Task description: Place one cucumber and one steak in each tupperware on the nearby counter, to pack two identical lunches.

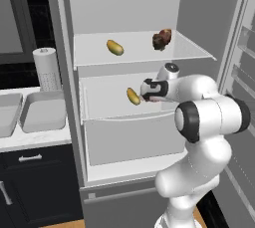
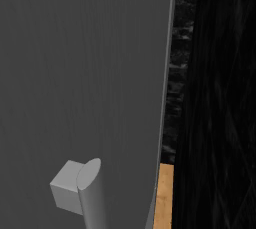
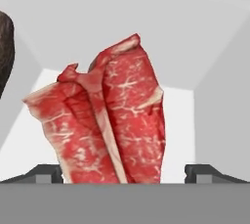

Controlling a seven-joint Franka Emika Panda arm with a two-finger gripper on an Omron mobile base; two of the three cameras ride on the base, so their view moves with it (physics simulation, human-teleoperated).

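While red steak (image 3: 110, 120) stands on edge between fingertips (image 3: 44, 173), marbled slab with white fat streaks, gripper (image 1: 144, 91) jaws sit apart either side; contact not clear, cannot tell if clamped. Gripper inside open fridge (image 1: 69, 72) over middle shelf (image 1: 107, 112), yellow-green cucumber (image 1: 133, 96) just beside it. Upper shelf (image 1: 89, 55): second cucumber (image 1: 115, 48), lumpy brown steak (image 1: 162, 39), well apart. Two grey round-cornered tupperware trays (image 1: 42, 112) on white counter (image 1: 35, 140) left of fridge, paper towel roll (image 1: 47, 67) behind. Fridge door (image 2: 85, 73) flat grey, handle (image 2: 90, 193) rounded.

light: even, soft | shadows: faint | render: slightly blurry, no glare
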